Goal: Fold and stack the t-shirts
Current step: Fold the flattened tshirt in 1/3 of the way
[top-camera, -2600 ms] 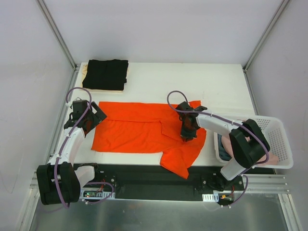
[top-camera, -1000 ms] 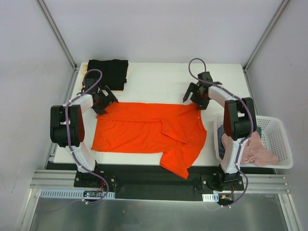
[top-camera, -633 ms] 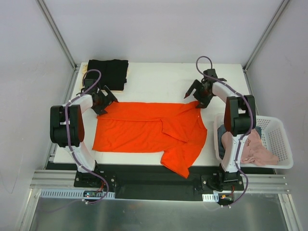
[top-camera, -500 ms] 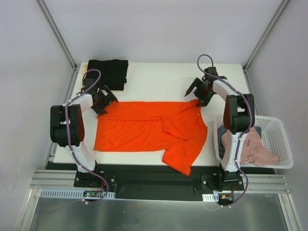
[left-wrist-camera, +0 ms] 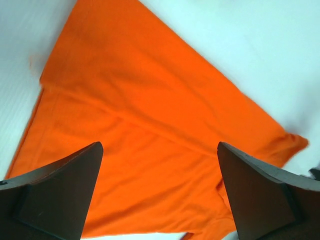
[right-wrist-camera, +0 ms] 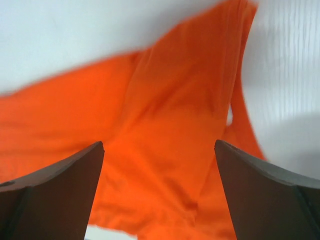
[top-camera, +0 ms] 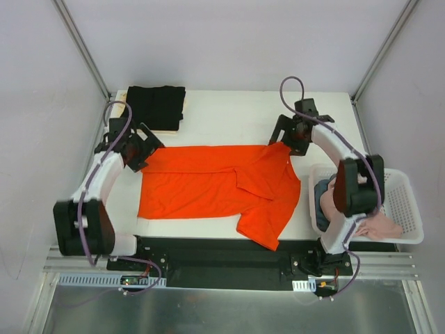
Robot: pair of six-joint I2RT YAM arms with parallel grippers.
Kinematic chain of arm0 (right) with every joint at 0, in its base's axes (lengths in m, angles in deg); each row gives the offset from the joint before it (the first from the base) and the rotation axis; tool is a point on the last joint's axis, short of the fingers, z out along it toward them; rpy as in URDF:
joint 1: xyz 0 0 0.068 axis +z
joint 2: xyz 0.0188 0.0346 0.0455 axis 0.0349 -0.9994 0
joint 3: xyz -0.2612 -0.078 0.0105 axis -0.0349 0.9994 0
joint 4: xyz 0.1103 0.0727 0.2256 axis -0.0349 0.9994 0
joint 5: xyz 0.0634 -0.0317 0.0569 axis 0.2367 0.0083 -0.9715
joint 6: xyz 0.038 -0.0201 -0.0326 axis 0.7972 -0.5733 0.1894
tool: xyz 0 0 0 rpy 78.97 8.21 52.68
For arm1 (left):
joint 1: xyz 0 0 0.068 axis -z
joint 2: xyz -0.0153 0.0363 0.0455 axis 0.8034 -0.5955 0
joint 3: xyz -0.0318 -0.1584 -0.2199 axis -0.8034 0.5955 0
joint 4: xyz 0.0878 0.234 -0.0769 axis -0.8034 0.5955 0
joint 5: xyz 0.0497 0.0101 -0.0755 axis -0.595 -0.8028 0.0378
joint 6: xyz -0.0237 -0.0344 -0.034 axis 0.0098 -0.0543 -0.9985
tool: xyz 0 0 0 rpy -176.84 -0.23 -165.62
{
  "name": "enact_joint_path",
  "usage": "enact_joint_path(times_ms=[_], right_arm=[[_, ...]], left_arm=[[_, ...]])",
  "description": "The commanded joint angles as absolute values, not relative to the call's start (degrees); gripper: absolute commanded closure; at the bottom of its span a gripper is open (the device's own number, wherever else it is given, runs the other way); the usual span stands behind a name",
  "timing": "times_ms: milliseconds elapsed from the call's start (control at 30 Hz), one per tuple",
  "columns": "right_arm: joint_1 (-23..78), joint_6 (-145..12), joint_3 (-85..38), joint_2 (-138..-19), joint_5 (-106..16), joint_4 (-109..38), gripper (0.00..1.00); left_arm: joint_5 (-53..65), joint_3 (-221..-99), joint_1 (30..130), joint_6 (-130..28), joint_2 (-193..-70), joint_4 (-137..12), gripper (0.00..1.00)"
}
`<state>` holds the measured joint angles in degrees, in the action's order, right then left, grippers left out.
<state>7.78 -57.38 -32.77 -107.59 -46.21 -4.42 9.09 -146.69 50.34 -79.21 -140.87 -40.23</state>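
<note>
A bright orange-red t-shirt (top-camera: pixel 215 184) lies spread flat across the white table, one sleeve reaching the near edge. My left gripper (top-camera: pixel 135 147) hovers open over its far left corner; the left wrist view shows orange cloth (left-wrist-camera: pixel 150 125) below the gripper (left-wrist-camera: pixel 159 147), nothing between the fingers (left-wrist-camera: pixel 60 195). My right gripper (top-camera: pixel 290 136) stands open over the far right corner, and the right wrist view shows blurred orange cloth (right-wrist-camera: pixel 170 140) under the gripper (right-wrist-camera: pixel 159 145). A folded black t-shirt (top-camera: pixel 154 106) rests on a cream one (top-camera: pixel 149 130) at the back left.
A white lattice basket (top-camera: pixel 410 188) sits at the right edge of the table, holding a pink t-shirt (top-camera: pixel 379 226) and a dark blue one (top-camera: pixel 323 202). Bare table (top-camera: pixel 229 118) lies behind the orange shirt. Metal frame posts stand at the back corners.
Both arms have shifted posture. The left gripper moved slightly right and farther back; the right gripper dropped closer to the shirt's far right corner. The left stayed open; the right has opened.
</note>
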Motion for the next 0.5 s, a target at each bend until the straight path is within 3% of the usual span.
enact_joint_path(times_ms=[0, 200, 367, 467], right_arm=[[14.9, -61.8, -20.7, -84.2, -34.6, -5.1, 0.03], [21.1, -59.4, -1.3, -66.5, -34.5, -7.9, 0.03], [22.1, -58.9, 4.1, -59.5, -36.0, -8.3, 0.03], [22.1, -59.3, 4.5, -58.4, -33.2, -7.3, 0.03]], left_arm=[[4.4, -137.2, 51.2, -85.7, -122.2, -29.9, 0.01], [-6.6, -126.0, 51.2, -91.3, -104.1, -13.6, 0.01], [-8.3, -121.0, 51.3, -96.7, -98.5, -6.3, 0.01], [-7.7, -118.8, 51.3, -99.7, -98.7, -5.7, 0.14]])
